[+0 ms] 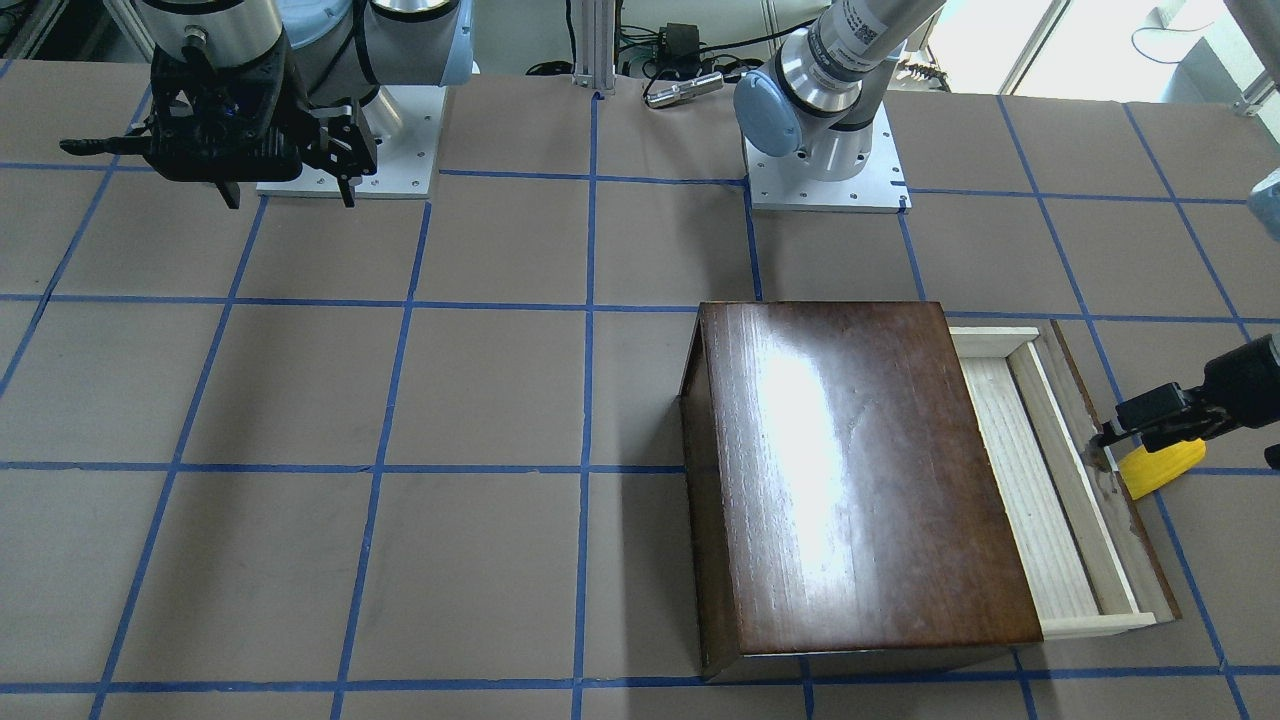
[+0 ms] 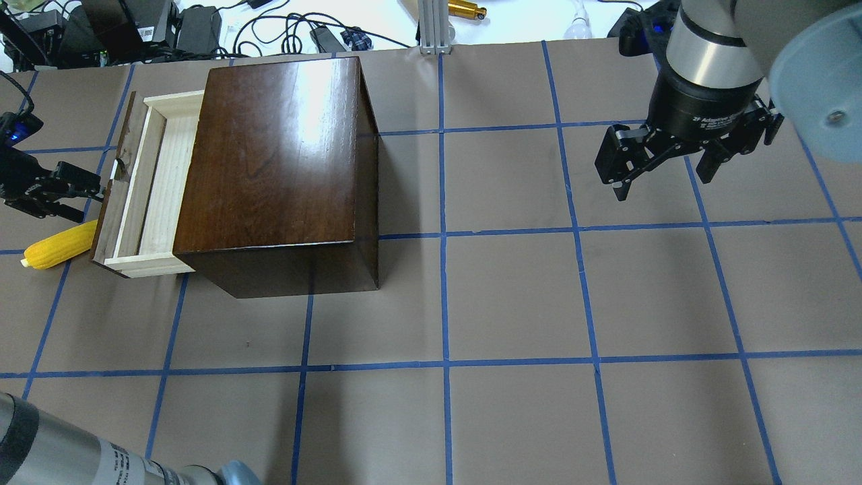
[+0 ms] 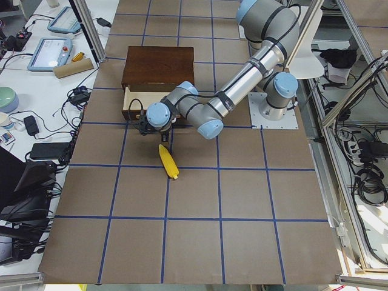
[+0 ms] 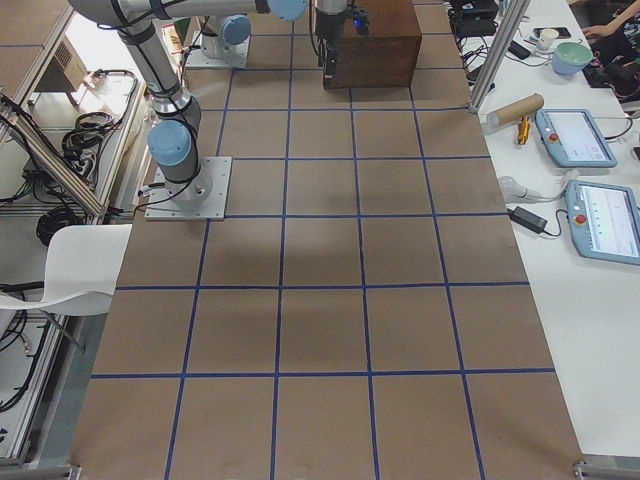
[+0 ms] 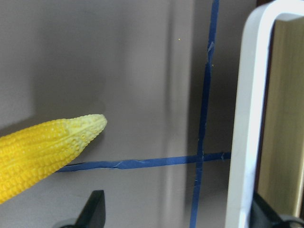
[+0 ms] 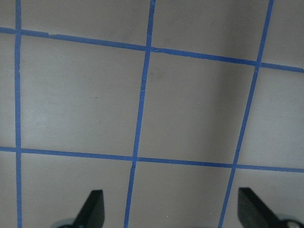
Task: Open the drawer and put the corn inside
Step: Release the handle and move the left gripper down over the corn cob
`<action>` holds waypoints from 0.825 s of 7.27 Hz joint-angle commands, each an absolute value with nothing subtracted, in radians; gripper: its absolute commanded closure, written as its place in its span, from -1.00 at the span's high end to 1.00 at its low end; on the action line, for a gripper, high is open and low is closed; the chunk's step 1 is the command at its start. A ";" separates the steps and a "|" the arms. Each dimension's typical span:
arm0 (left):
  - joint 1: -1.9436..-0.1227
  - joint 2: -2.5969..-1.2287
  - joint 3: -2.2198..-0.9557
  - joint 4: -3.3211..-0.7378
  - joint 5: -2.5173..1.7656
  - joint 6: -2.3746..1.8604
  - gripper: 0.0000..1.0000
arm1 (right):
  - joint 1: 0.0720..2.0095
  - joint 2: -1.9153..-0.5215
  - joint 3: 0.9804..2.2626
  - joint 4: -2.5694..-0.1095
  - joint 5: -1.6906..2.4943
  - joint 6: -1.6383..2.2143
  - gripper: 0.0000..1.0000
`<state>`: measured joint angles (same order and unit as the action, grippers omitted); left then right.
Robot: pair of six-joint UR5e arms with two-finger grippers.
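The drawer (image 2: 158, 182) is pulled partly out of the glossy dark-brown box (image 2: 276, 155), and its pale tray is empty; it also shows in the front view (image 1: 1030, 480). The yellow corn (image 2: 59, 246) lies on the table just outside the drawer's dark front panel (image 2: 111, 209); it also shows in the front view (image 1: 1160, 470) and in the left wrist view (image 5: 42, 152). My left gripper (image 2: 91, 201) is open and empty, right beside that panel and just above the corn. My right gripper (image 2: 663, 182) is open and empty, hanging over the table far from the box.
The brown table with its blue tape grid (image 2: 512, 296) stretches between the box and my right arm. Cables and power bricks (image 2: 135, 27) lie beyond the far edge behind the box. The arm bases (image 1: 825, 170) stand on the robot's side.
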<state>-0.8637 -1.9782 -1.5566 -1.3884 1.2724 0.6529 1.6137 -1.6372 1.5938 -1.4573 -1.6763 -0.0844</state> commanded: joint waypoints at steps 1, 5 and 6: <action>-0.868 -1.951 -1.497 -1.429 1.319 0.652 1.00 | 1.614 -1.638 1.594 -1.457 -1.677 -0.084 1.00; -0.868 -2.000 -1.454 -1.372 1.573 0.811 1.00 | 1.614 -1.638 1.594 -1.457 -1.677 -0.084 1.00; -0.868 -2.017 -1.465 -1.308 1.597 0.865 1.00 | 1.614 -1.637 1.594 -1.457 -1.677 -0.084 1.00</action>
<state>-0.8682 -1.9989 -1.4578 -1.3686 1.5490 0.7988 1.6137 -1.6379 1.5938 -1.4573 -1.6766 -0.0844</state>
